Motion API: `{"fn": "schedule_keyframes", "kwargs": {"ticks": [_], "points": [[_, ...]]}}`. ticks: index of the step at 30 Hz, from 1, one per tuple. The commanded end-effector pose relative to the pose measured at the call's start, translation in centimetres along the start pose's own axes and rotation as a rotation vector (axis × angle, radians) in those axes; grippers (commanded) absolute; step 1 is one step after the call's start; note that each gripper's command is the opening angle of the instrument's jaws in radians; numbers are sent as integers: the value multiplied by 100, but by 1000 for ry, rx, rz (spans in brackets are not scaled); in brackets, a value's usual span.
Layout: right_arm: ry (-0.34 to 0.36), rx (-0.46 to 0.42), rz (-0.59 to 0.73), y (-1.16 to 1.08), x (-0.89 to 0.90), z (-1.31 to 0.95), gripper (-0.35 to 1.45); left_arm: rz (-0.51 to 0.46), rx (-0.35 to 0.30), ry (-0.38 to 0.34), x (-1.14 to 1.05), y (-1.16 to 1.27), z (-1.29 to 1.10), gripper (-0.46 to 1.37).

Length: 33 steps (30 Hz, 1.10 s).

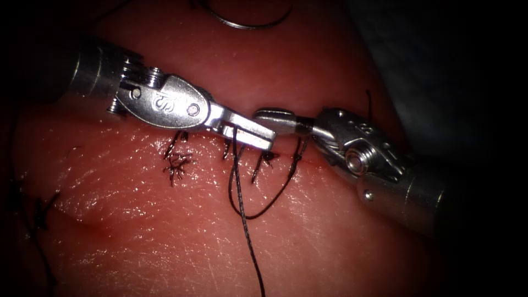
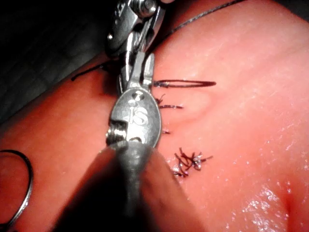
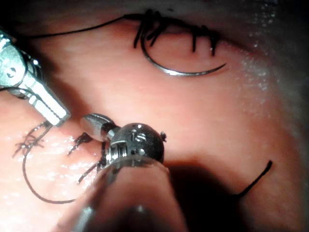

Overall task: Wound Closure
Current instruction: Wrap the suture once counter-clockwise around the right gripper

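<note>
Both my tools sit over the cut (image 1: 286,159): left tool (image 1: 250,132) clamped on the thread (image 1: 242,187), right tool (image 1: 272,116) closed, empty; needle (image 1: 247,23) lies free on the tissue (image 1: 341,236) beyond the cut.

Surgical training bench indicated: sutured tissue (image 1: 165,231) slab, wristed steel instruments, dark surround, curved needle (image 3: 181,70) laid aside.
</note>
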Motion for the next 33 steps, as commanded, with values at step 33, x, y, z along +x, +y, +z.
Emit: {"fn": "schedule_keyframes", "kwargs": {"ticks": [33], "points": [[44,162,-23,-43,-18,25,-35,63,-45,227,-25,-65,17,-35]]}}
